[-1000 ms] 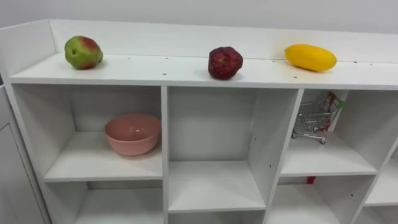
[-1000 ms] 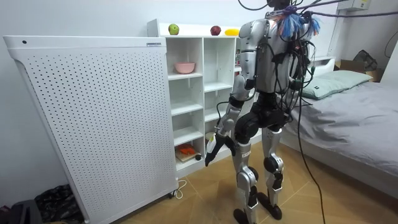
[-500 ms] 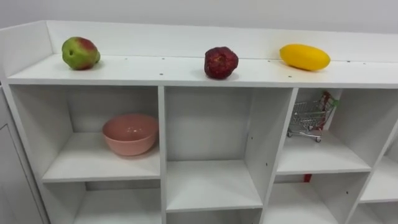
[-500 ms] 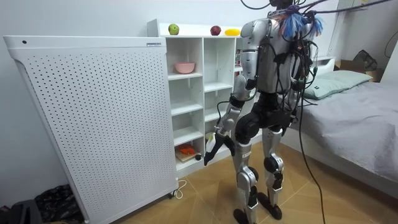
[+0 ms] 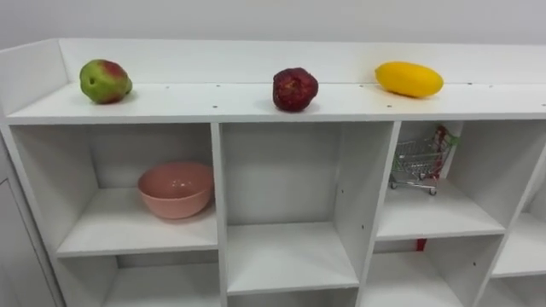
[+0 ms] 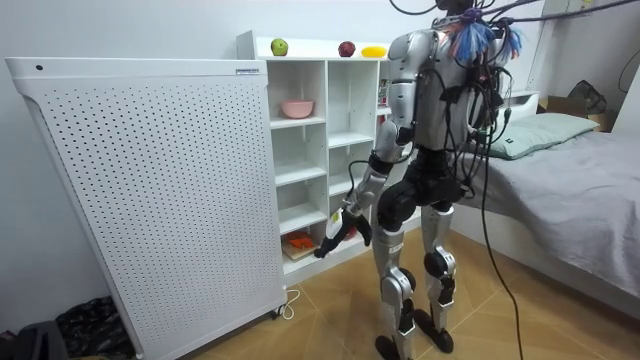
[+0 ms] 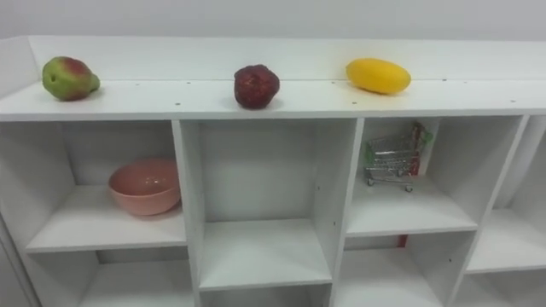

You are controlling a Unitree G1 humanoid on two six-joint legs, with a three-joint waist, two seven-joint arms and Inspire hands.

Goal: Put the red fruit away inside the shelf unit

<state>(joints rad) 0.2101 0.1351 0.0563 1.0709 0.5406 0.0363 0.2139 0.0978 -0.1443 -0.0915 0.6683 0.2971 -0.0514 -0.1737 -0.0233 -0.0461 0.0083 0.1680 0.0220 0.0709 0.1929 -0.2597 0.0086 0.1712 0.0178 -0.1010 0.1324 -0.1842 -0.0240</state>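
- We see the white closet (image 5: 216,196) head-on in the eye views: an open top shelf across the upper frame and square compartments below it.
- Three fruits lie on the top shelf, well apart from one another, and none is in a compartment.
- The green-and-red fruit (image 5: 105,81) lies at the upper left of the frame, near the closet's side wall.
- The dark red fruit (image 5: 295,89) lies at the upper middle, above the middle column.
- The yellow fruit (image 5: 409,78) lies on its side at the upper right.
- A pink bowl (image 5: 175,188) stands upright in the top compartment of the left column.
- A small wire shopping cart (image 5: 418,159) stands in the top compartment of the right column, toward its back.
- In the room view the robot stands upright on the wooden floor facing the closet, with a bed (image 6: 590,170) at the right of the frame and a white perforated panel (image 6: 150,190) at the left.
- Its left hand (image 6: 335,232) hangs low in the middle of the room view, in front of the lower compartments and far below the fruit; that hand is open, and we see nothing in it.
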